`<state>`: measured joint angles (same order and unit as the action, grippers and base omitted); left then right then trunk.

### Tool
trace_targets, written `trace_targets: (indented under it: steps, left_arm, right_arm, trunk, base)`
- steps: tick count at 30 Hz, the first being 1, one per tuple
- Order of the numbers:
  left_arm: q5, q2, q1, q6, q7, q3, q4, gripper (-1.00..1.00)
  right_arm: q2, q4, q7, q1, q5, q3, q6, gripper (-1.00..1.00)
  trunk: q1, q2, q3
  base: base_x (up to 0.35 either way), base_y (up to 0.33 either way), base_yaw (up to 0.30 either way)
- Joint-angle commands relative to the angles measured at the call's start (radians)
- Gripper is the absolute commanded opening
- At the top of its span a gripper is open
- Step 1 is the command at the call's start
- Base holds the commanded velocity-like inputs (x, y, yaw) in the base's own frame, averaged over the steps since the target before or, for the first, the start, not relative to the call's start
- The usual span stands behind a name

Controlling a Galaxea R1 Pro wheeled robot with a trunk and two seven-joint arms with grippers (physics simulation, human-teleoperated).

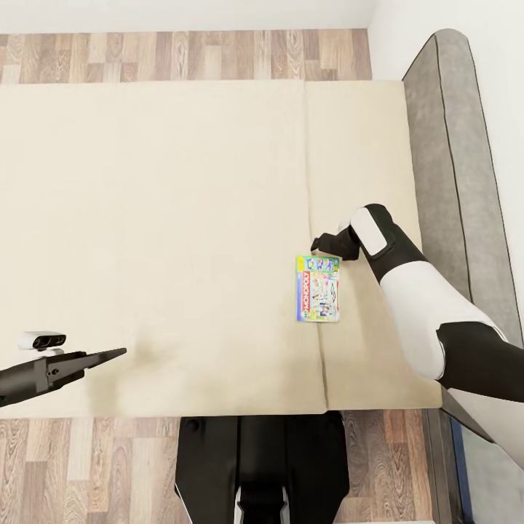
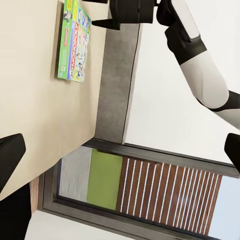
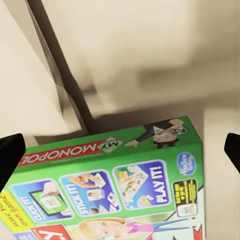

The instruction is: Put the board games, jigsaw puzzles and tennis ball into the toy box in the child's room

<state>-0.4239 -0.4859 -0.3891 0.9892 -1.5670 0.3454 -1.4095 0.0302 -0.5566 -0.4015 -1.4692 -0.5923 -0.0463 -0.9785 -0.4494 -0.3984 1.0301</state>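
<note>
One board game point(image 1: 318, 288) lies on the one bed point(image 1: 160, 240), which has one grey headboard point(image 1: 455, 175). Two robot arms reach over it, each ending in one gripper: left point(image 1: 109, 355), right point(image 1: 320, 242).

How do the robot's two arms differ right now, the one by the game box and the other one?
The right gripper reaches far over the bed and hovers at the far end of the Monopoly box; the left gripper hangs near the bed's front edge, away from the box. The right gripper's fingers are spread wide; the left's are too. Both hold nothing.
</note>
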Motion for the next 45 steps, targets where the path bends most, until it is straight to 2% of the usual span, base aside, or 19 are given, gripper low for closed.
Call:
trace_targets:
  steps: [1, 35, 45]
  left_arm:
    - [0.001, 0.0, 0.0, 0.011, -0.004, 0.0, 0.0, 1.0]
    - [0.001, 0.0, 0.0, 0.011, -0.004, 0.001, 0.0, 1.0]
    - [0.001, 0.0, 0.0, 0.011, -0.004, 0.001, 0.0, 1.0]
  right_arm:
    - [-0.001, 0.0, -0.01, 0.0, -0.011, -0.004, -0.002, 1.0]
    - [-0.002, 0.007, -0.009, 0.01, -0.012, -0.004, -0.002, 1.0]
    - [-0.002, 0.007, -0.01, 0.01, -0.013, -0.006, -0.033, 1.0]
  trunk:
    - [-0.001, -0.002, 0.001]
    - [-0.001, -0.002, 0.001]
    - [-0.001, -0.002, 0.001]
  base:
    - [0.0, 0.0, 0.0]
    - [0.0, 0.0, 0.0]
    - [0.0, 0.0, 0.0]
